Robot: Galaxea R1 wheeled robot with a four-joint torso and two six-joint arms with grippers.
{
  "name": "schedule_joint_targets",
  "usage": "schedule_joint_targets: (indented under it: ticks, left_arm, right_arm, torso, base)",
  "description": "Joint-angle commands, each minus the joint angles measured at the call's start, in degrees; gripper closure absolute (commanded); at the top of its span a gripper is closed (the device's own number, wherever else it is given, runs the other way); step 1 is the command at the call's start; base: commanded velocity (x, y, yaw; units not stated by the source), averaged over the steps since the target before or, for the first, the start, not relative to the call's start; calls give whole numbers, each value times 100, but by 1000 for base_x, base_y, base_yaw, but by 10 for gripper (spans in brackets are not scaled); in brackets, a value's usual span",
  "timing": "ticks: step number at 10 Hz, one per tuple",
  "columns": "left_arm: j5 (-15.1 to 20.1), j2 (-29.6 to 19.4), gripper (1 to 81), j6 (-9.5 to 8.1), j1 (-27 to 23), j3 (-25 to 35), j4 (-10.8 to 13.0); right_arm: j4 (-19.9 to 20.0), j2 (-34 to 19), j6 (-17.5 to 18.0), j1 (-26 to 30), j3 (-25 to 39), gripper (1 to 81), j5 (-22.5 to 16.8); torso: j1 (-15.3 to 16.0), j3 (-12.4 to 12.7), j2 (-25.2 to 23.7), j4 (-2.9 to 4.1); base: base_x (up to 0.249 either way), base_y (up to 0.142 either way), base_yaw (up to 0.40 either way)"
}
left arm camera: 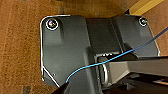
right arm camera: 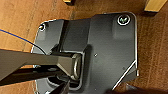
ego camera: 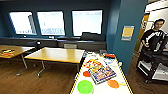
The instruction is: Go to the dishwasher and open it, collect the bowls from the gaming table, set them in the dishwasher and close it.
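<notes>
**Ana:** Head view had the gaming table (ego camera: 125, 82) running straight away from the robot, its long axis pointing ahead toward the blue pillar (ego camera: 130, 30), near end right under the camera.

**Ben:** And the bowl?

**Ana:** Lime green bowl (ego camera: 85, 87) sat at the near end of the surface, close to the near-left corner, just inside the yellow rim. A colourful game box (ego camera: 100, 70) lay beyond it along the middle, with orange discs (ego camera: 113, 83) toward the right edge.

**Ben:** So which arm was better placed?

**Ana:** My call: the left one, since the bowl lay left of the surface's centre line. That was a judgement only, because neither arm was up over the surface.

**Ben:** Claw state?

**Ana:** Could not tell for either. Both wrist views looked down at the robot's own dark plate over brown carpet (left arm camera: 20, 50), fingers not made out.

**Ben:** Anything else around?

**Ana:** Wood-topped tables (ego camera: 57, 55) stood off the left side, well apart, and a person (ego camera: 155, 35) stood beyond the right edge behind a black cart (ego camera: 152, 67).
</notes>
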Motion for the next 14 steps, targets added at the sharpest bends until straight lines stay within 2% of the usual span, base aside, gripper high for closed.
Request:
schedule_joint_targets:
  ticks: [1,3,5,8,11,14]
  left_arm:
    - [268,41,10,11,-283,6,0]
    - [268,50,10,20,-283,6,-9]
    - [268,58,10,11,-283,6,-18]
    - [268,85,10,11,-283,6,-18]
    - [268,102,10,11,-283,6,-18]
    - [268,76,10,11,-283,6,-26]
  right_arm:
    - [128,-1744,331,194,2010,10,49]
    - [154,-2511,349,317,2953,10,76]
    - [304,-3517,628,466,3845,10,478]
    - [321,-4673,867,809,4904,10,533]
    - [321,-5429,964,1187,5564,10,515]
    - [374,-6183,1130,1801,6081,10,341]
  torso:
    - [0,0,0,0]
    - [0,0,0,0]
    - [0,0,0,0]
    - [0,0,0,0]
    - [-2,-385,0,0]
    - [-2,-821,0,0]
  base:
    - [0,0,0]
    - [0,0,0]
    - [0,0,0]
    - [0,0,0]
    - [0,0,0]
    - [0,0,0]
